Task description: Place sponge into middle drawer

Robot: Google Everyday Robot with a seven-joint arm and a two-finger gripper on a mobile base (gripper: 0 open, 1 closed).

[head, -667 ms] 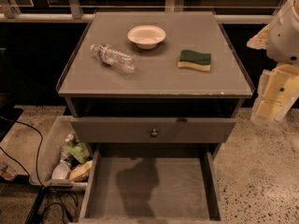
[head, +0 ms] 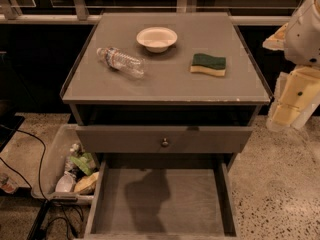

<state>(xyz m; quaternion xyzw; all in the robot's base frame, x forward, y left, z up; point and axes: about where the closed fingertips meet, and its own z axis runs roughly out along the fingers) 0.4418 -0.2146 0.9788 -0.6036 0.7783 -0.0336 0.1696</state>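
Note:
The sponge, dark green over pale yellow, lies flat on the right part of the grey cabinet top. The middle drawer is pulled out at the bottom of the view, and its flat grey floor is bare apart from a shadow. Above it is a grey drawer front with a small round knob. My gripper hangs on the white and cream arm at the right edge. It is beside the cabinet, right of and higher than the sponge, and touches nothing.
A white bowl stands at the back middle of the cabinet top. A clear plastic bottle lies on its side at the left. A bin of rubbish and cables are on the floor at the left. A railing runs behind.

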